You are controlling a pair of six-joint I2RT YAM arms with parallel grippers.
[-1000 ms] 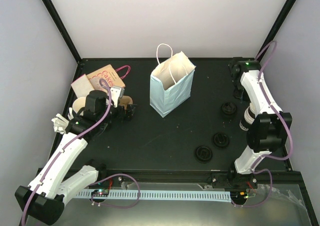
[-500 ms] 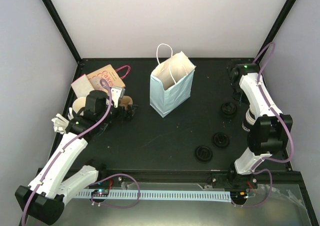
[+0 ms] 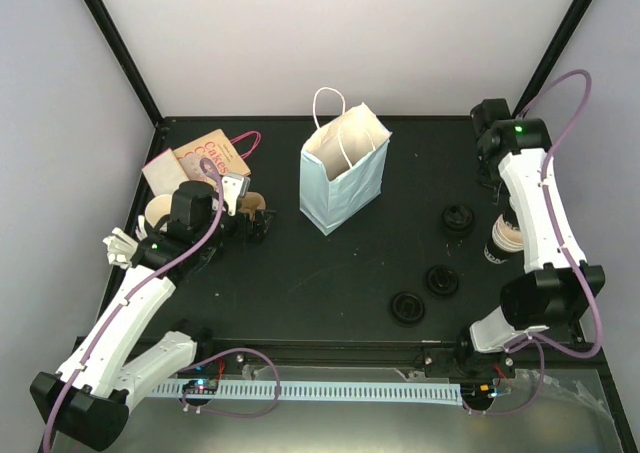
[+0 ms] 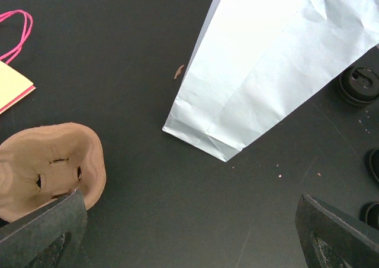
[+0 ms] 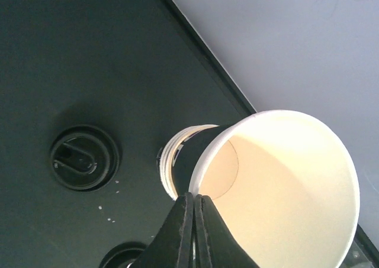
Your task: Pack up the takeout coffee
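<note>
The right fingers (image 5: 180, 232) are seen pinched shut on the rim of an empty paper cup (image 5: 278, 191), held just over the cup stack (image 5: 177, 161) at the 3 o'clock side of the counter (image 3: 300, 273), a black lid (image 5: 83, 157) lying nearby. The left fingers (image 4: 44, 232) are spread wide with nothing held, above the pulp carrier (image 4: 47, 167) at 9 o'clock. The blue paper bag (image 3: 343, 173) is stood open toward 12 o'clock.

Blue bag (image 4: 278, 61) sits near brown carrier (image 4: 53, 167) (lids (image 4: 359, 86) at right).
</note>
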